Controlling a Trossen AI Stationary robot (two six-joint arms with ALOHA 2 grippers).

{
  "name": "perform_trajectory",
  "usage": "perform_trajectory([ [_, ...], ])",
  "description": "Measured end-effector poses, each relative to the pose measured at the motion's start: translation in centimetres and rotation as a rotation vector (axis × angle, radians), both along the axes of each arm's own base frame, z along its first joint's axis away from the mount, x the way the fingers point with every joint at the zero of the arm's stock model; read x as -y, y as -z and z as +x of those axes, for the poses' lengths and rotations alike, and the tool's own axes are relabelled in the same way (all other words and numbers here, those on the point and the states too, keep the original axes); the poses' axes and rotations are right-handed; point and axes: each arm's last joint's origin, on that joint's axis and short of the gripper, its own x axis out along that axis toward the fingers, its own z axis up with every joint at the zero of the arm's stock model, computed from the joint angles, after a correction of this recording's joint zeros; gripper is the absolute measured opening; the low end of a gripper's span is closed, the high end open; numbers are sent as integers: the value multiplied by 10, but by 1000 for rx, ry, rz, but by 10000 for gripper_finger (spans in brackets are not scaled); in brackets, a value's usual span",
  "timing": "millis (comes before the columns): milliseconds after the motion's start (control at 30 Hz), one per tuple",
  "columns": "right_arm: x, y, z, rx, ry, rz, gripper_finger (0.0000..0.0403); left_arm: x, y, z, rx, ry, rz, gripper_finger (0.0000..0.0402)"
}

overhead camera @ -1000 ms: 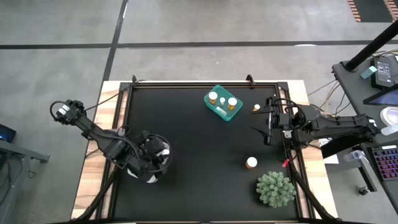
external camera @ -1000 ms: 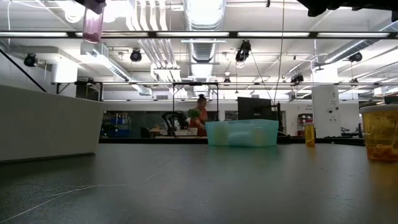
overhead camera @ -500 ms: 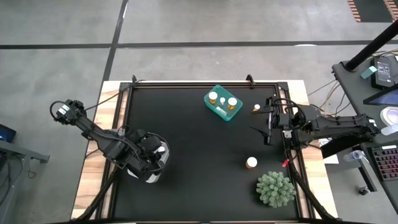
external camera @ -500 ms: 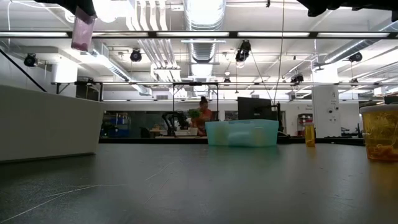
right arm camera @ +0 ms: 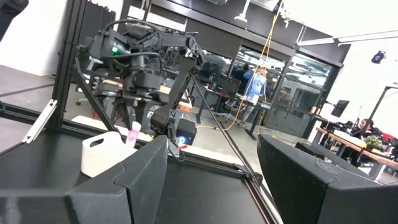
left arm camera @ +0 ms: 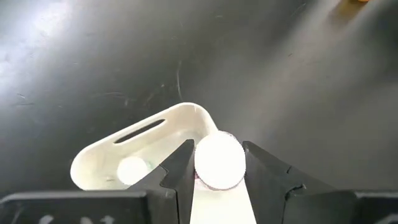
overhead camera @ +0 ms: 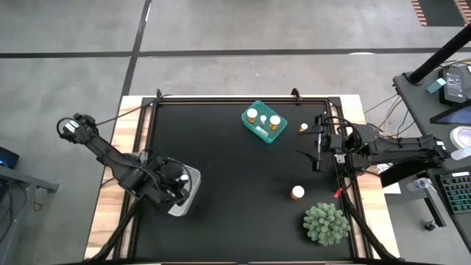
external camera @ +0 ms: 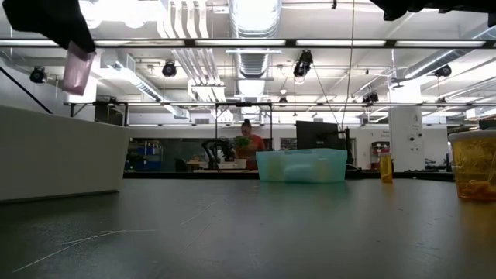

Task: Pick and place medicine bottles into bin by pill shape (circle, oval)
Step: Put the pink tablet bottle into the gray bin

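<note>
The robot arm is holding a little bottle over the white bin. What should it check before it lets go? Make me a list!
1. Bottle gripped: ok. The left gripper is shut on the small pinkish bottle with a white round cap.
2. Bottle over the bin: ok. The white rounded plastic bin lies below it in the left wrist view.
3. Room in the bin: ok. Only one white cap shows inside.
4. Right pill shape for this bin: cannot tell. No pills can be made out.
5. Other arm out of the way: ok. The right gripper waits open at the table's right edge, far from the bin.
</note>
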Motion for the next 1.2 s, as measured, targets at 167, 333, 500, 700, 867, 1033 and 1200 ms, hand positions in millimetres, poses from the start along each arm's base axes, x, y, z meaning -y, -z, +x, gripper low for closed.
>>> perform_trajectory([
  [167,0,0,0,1,0,0,240,-3,8,-5,72,2,-57,98],
  [333,0,0,0,3,0,0,240,-8,21,-12,73,-32,-72,98],
  [500,0,0,0,3,0,0,240,-11,31,-15,87,-39,-86,98],
  [700,0,0,0,3,0,0,240,-11,38,-16,88,-58,-95,98],
  [867,0,0,0,3,0,0,240,-12,40,-16,83,-58,-91,98],
  [1033,0,0,0,3,0,0,240,-12,46,-17,76,-78,-93,98],
  [1200,0,0,0,3,0,0,240,-13,57,-18,75,-101,-100,98],
])
